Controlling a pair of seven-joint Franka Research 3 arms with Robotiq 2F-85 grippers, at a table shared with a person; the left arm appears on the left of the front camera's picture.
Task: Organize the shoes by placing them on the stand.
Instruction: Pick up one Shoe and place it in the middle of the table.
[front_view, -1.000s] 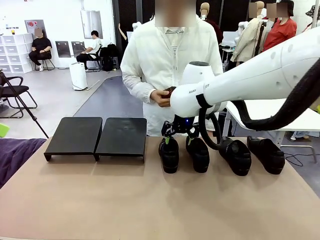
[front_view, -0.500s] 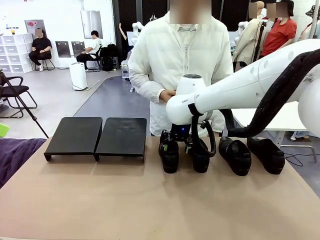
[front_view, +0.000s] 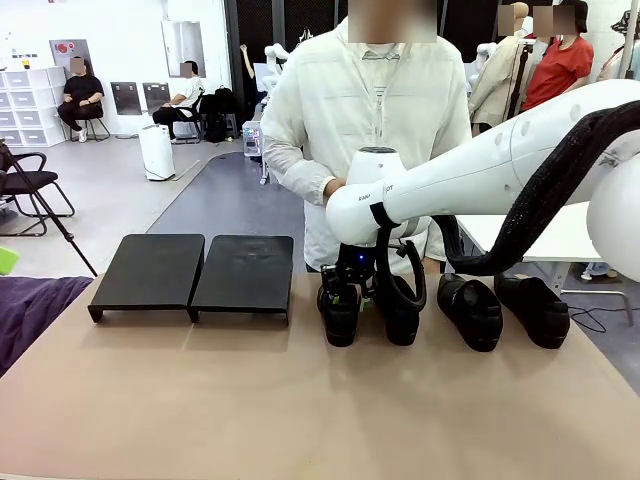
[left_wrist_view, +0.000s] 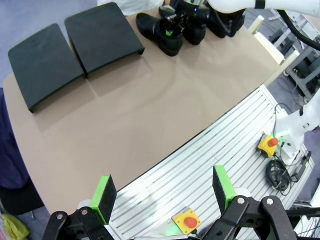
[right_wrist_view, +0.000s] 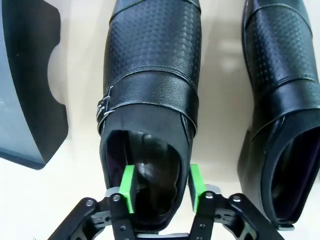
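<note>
right gripper (right_wrist_view: 161, 187) at a shoe's (right_wrist_view: 150, 90) heel (left gripper (left_wrist_view: 163, 192) spread)

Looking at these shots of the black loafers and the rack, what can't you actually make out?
- Right wrist view: whether the right gripper is touching the heel of the black glossy strapped loafer nearest the low black two-panel stand; contact is unclear.
- Front view: how the jaws sit on that loafer; the dark gripper blends into the dark shoe, partly behind the black cable.
- Right wrist view: the neighbouring loafer, cut by the right edge; the stand, cut by the left edge.
</note>
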